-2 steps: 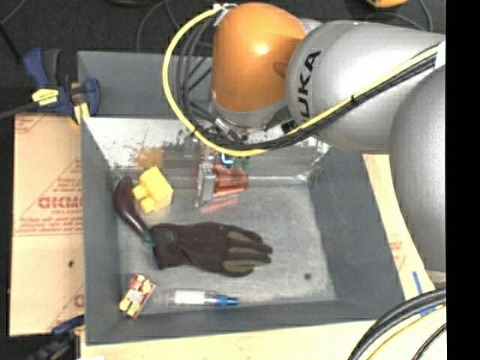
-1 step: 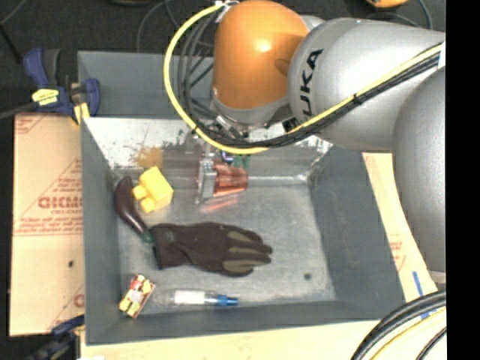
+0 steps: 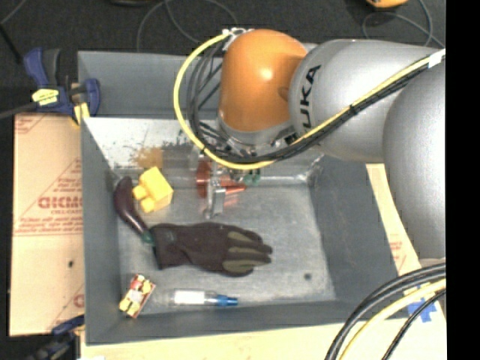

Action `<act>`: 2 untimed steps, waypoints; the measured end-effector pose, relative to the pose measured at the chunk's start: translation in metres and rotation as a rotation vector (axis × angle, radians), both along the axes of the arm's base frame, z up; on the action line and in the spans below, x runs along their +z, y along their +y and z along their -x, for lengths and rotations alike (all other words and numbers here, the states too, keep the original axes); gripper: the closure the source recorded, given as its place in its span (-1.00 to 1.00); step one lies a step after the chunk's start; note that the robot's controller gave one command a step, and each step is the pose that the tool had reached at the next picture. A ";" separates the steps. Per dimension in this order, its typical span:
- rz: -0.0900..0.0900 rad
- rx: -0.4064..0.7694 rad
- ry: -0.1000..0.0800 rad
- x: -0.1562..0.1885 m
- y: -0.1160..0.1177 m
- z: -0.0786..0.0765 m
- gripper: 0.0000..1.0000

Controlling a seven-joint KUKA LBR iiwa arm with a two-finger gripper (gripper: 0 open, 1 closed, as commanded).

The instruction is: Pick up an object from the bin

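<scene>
Bin [image 3: 315, 223]: grey metal floor, dark ground outside.
Claw [image 3: 217, 201]: low at back-centre, grip state, cannot tell.
Dark glove [image 3: 206, 247]: just in front of claw; yellow block [image 3: 153, 189] nearby.

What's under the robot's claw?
A small reddish-brown thing lies on the floor of the grey metal bin beneath the claw. The arm covers part of it, so its shape is hidden.
</scene>
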State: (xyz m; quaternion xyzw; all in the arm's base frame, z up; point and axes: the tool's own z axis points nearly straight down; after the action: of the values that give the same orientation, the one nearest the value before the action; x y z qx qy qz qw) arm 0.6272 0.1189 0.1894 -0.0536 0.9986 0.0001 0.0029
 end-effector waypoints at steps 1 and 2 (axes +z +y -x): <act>0.001 0.200 0.001 -0.022 -0.071 0.034 -1.00; 0.004 0.169 -0.001 -0.039 -0.088 0.047 -1.00</act>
State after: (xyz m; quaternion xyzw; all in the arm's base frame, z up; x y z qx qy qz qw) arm 0.5806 0.0306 0.1505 -0.1377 0.9905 -0.0015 0.0032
